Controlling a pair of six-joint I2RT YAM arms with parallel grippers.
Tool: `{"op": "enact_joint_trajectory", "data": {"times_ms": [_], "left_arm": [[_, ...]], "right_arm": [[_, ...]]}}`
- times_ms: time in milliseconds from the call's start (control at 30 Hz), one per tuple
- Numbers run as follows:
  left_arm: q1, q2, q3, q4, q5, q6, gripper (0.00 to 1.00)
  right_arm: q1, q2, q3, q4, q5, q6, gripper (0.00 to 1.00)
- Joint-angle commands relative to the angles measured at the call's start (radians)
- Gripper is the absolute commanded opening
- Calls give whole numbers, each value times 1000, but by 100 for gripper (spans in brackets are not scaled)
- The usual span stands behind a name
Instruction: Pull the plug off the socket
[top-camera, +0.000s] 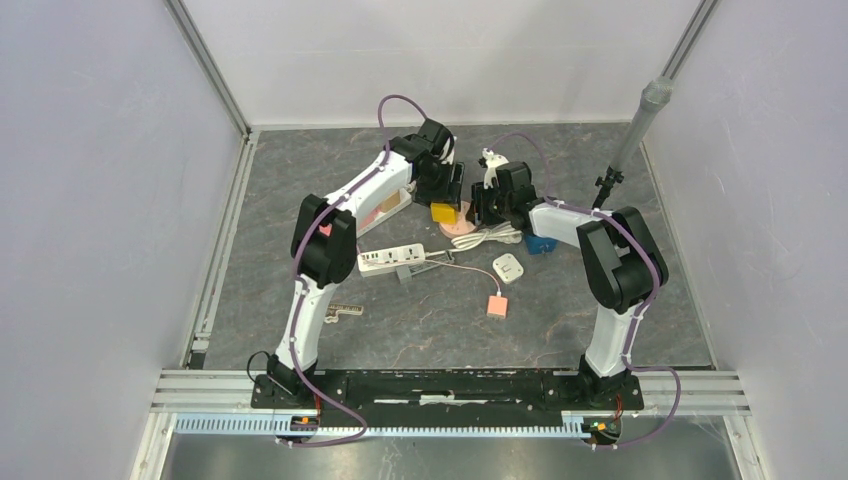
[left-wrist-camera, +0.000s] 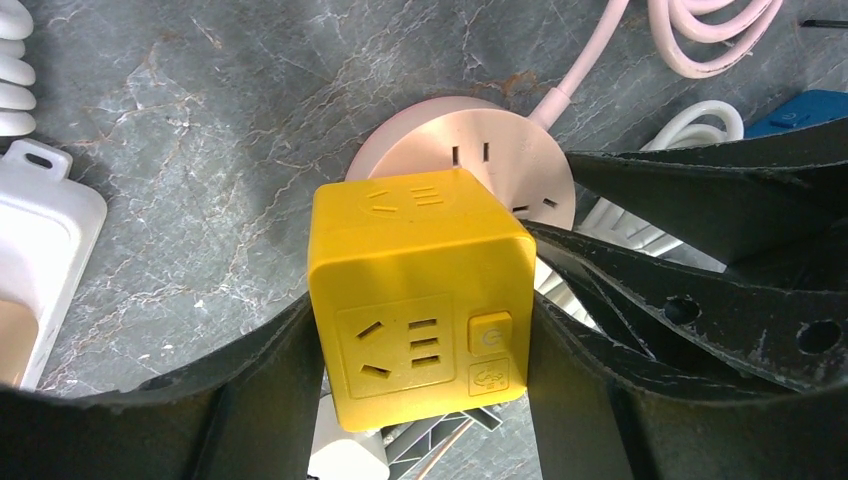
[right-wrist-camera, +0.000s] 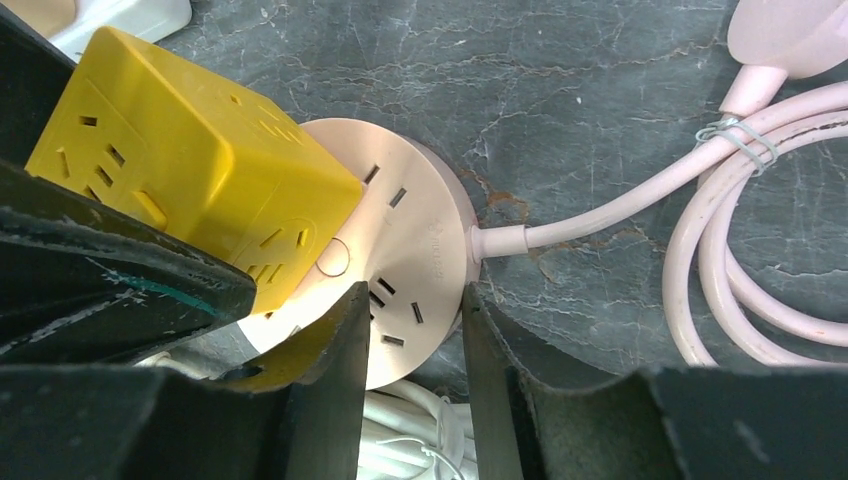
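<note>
**Yellow cube clamped over pink socket, far middle of table**

Near the far edge of the grey marbled table (top-camera: 400, 330), about mid-width: yellow plastic cube adapter (top-camera: 443, 212) (left-wrist-camera: 420, 300) (right-wrist-camera: 190, 160), tilted, over one side of the round pink socket disc (top-camera: 462, 228) (left-wrist-camera: 500, 150) (right-wrist-camera: 410, 250). Cannot tell whether still seated in the disc or lifted clear.

Left gripper (top-camera: 440, 190) (left-wrist-camera: 420, 330): pinching the cube, one black finger flat against each side.

Right gripper (top-camera: 487, 210) (right-wrist-camera: 412, 300): fingers slightly parted, low over the disc's rim, which lies between them, just beside the cube.

Pink cord (right-wrist-camera: 600, 215) out of the disc, coiled alongside. Closer to the near edge: white power strip (top-camera: 392, 259), white square plug (top-camera: 508, 267), small orange square (top-camera: 497, 306). Blue block (top-camera: 541, 243) under the right arm.
</note>
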Motion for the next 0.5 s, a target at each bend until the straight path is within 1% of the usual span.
{"op": "enact_joint_trajectory", "data": {"times_ms": [0,33,100,233,467], "left_arm": [[-35,-33,93,47,109,-38,20],[-33,-31,97,38,81,-41,20],[-30,-29,102,35,71,-49,20],[-27,-23,123,35,105,-58,20],[-28,-18,138,39,148,-65,20]], "right_arm": [[21,64,-37,-171,91,-68,41],[20,65,-38,-175,99,-72,40],[23,65,-40,-184,120,-81,39],[23,67,-48,-199,164,-105,38],[32,74,-58,-185,161,-108,37]]}}
